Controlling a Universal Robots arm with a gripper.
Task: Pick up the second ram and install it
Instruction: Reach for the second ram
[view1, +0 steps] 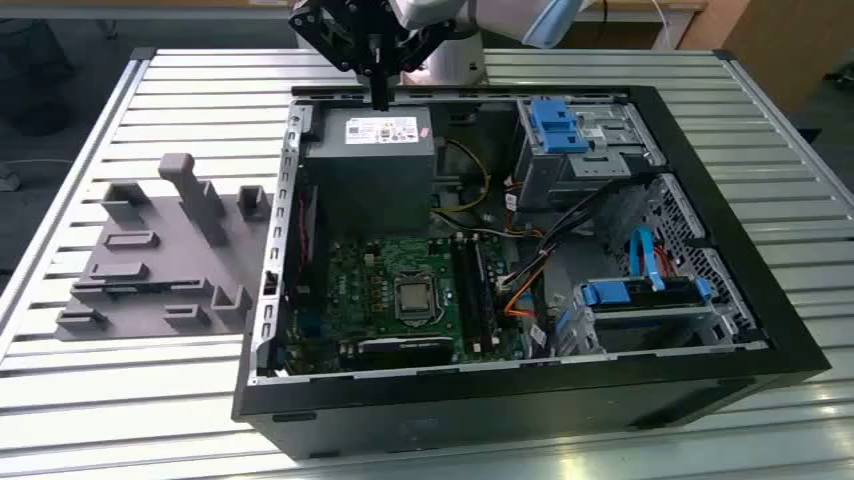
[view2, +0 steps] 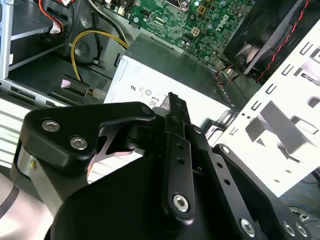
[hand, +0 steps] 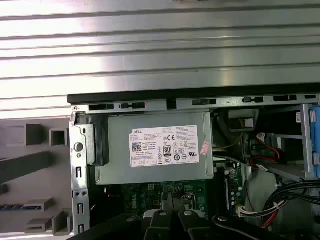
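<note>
Ram held or not, I cannot tell; my gripper (view1: 382, 102) hangs closed over the power supply's (view1: 367, 168) far edge.

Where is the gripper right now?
In the exterior view the gripper hangs above the grey power supply, at the far rim of the open computer case.
</note>
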